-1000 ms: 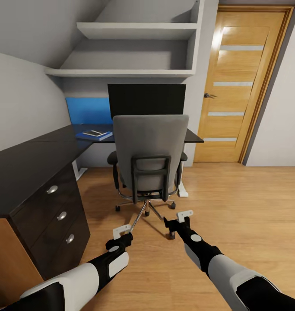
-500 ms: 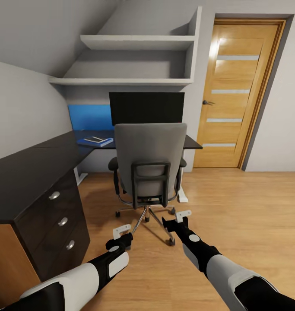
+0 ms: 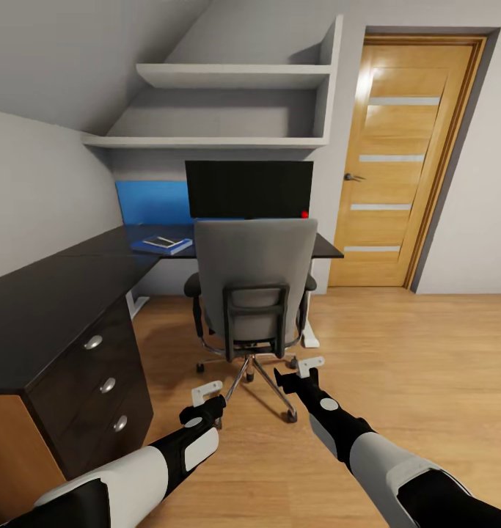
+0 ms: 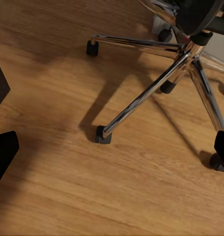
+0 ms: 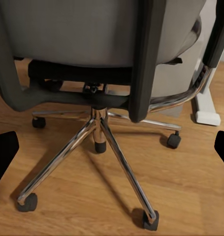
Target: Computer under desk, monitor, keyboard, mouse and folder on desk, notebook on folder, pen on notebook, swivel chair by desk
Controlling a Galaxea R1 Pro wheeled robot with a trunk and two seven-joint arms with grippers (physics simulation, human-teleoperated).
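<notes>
The grey swivel chair (image 3: pixel 254 271) stands with its back to me, pushed in at the black L-shaped desk (image 3: pixel 52 293). Behind it on the desk stands the black monitor (image 3: pixel 249 189), red dot at its lower corner. The blue folder (image 3: pixel 171 248) lies on the desk left of the chair, with the small dark notebook (image 3: pixel 159 241) on top; the pen is too small to tell. Keyboard, mouse and computer are hidden. My left gripper (image 3: pixel 206 400) and right gripper (image 3: pixel 300 372) hover open, low, just short of the chrome star base (image 4: pixel 156 83) (image 5: pixel 99 128).
The desk's near wing carries a black three-drawer unit (image 3: pixel 107 385) close on my left. A blue wall panel (image 3: pixel 153 202) and white shelves (image 3: pixel 228 73) sit behind the desk. A wooden door (image 3: pixel 404 154) is at the right, with open wood floor (image 3: pixel 411 352) before it.
The whole picture has shifted down and things look a little smaller, so the camera has drawn back or tilted up. The monitor's red dot now shows above the chair back. Both grippers hold their pose.
</notes>
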